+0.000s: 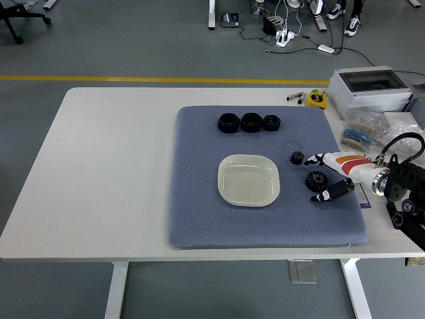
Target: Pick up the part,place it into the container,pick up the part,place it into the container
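Note:
A large black gear (316, 181) and a small black gear (297, 157) lie on the blue-grey mat (199, 206), right of the shallow white container (248, 180), which holds nothing. My right hand (318, 178) comes in from the right with fingers spread around the large gear: the white fingers (322, 159) lie behind it, the black thumb (330, 193) in front. It grips nothing. Three black nut-like parts (249, 122) stand in a row at the mat's far side. My left arm is out of view.
A grey electrical box (368, 90), a yellow tape measure (317, 100) and bagged parts (364, 133) sit at the table's right side. The left half of the white table (106, 166) is bare.

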You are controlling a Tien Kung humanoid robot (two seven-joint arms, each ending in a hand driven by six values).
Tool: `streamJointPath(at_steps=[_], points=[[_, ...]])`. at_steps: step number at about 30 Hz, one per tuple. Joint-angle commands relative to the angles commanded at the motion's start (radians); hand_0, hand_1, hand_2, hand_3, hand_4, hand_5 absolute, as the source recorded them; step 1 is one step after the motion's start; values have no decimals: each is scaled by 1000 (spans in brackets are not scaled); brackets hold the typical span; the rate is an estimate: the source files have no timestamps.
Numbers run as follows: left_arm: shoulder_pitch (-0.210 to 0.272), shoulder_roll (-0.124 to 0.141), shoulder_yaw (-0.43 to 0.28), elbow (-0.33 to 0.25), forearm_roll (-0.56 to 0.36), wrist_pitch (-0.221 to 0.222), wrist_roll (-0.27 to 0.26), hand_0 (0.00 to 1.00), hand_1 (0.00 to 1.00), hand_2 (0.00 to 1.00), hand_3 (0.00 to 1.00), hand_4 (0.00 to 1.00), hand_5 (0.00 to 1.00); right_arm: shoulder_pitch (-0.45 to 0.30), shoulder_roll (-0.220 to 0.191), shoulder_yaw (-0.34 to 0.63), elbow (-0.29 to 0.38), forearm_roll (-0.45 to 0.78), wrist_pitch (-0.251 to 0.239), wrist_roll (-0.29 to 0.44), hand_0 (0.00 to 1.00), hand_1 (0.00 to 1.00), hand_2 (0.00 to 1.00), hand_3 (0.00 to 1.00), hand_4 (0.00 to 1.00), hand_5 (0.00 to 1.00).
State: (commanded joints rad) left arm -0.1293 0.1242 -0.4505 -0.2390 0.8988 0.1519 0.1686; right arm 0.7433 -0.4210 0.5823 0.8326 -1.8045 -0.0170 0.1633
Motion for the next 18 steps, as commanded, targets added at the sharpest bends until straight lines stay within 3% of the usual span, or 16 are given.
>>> streamJointPath(at_steps=[1, 6, 7, 12, 13, 18], points=[[0, 0, -1, 0, 2, 0, 0, 706, 710, 748, 656, 686, 663, 5, 4, -5, -11, 5, 0, 2, 671, 682, 725, 665, 921, 440], [-2, 0, -1, -1, 5, -2, 1, 706, 710, 748, 656, 686, 663, 27, 20, -32, -65, 27, 2, 11, 671, 682, 725, 665, 921, 440], [-3, 1, 0, -1, 5, -2, 1, 705, 710, 748, 657, 685, 661, 29, 21, -34, -71, 28, 1, 11, 519, 609, 670, 571, 848, 457], [-5, 1, 4, -1, -4, -1, 0, 705, 710, 748, 657, 685, 661, 35, 28, -44, -107, 40, -12, 19, 519, 609, 670, 571, 848, 457], [-5, 1, 5, -2, -4, -1, 0, 706, 710, 748, 656, 685, 661, 35, 29, -46, -110, 44, -13, 20, 397, 521, 575, 528, 782, 466], [-6, 0, 4, -1, -4, -1, 0, 706, 710, 748, 656, 685, 661, 34, 36, -55, -123, 55, -26, 30, 397, 521, 575, 528, 782, 466]])
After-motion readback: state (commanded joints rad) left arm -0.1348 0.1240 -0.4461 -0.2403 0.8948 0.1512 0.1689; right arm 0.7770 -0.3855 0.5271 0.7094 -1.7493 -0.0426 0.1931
